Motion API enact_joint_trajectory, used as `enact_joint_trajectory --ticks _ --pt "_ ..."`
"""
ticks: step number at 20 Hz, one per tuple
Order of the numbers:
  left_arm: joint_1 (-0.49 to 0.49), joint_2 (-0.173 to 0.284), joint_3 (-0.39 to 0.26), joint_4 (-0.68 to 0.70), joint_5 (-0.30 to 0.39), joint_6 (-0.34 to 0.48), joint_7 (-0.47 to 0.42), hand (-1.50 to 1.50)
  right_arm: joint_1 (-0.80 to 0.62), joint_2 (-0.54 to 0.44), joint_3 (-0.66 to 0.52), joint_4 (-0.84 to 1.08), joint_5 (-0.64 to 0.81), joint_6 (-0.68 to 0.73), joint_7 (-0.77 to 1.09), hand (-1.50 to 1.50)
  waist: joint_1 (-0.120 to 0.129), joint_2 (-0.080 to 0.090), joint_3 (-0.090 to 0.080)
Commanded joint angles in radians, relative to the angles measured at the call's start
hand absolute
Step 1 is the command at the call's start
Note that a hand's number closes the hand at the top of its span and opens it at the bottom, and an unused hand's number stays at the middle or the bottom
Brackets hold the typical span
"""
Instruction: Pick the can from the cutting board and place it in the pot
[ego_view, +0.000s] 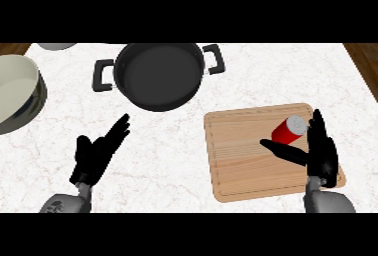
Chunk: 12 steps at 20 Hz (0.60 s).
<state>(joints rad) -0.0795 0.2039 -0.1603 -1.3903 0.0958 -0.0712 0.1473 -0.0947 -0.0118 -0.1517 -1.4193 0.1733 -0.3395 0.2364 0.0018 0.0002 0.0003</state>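
A red can (289, 129) with a grey top stands on the wooden cutting board (236, 160) at the right. My right hand (319, 150) is over the board just right of the can, fingers straight and pointing away, thumb reaching out below the can; it is open and not closed on it. The black pot (158, 75) with two side handles sits at the back middle, with nothing visible inside. My left hand (100, 150) rests open over the counter at the lower left, fingers straight.
A large cream bowl (16, 92) stands at the left edge. Part of a pale round dish (55, 46) shows at the back left. The white marbled counter (177, 150) stretches between my hands; dark wood shows at the far corners.
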Motion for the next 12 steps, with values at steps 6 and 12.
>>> enact_joint_trajectory --ticks 6,12 --pt "-0.058 -0.028 0.055 0.176 -0.046 -0.043 -0.109 0.00 -0.129 -0.019 -0.009 0.276 0.003 -0.009 -0.198 1.50 -0.002 0.001 0.000" --pt "-0.016 -0.024 0.049 0.050 -0.051 -0.045 -0.024 0.00 -0.036 0.011 0.038 0.272 -0.155 -0.045 -0.386 1.50 -0.001 0.000 0.000"
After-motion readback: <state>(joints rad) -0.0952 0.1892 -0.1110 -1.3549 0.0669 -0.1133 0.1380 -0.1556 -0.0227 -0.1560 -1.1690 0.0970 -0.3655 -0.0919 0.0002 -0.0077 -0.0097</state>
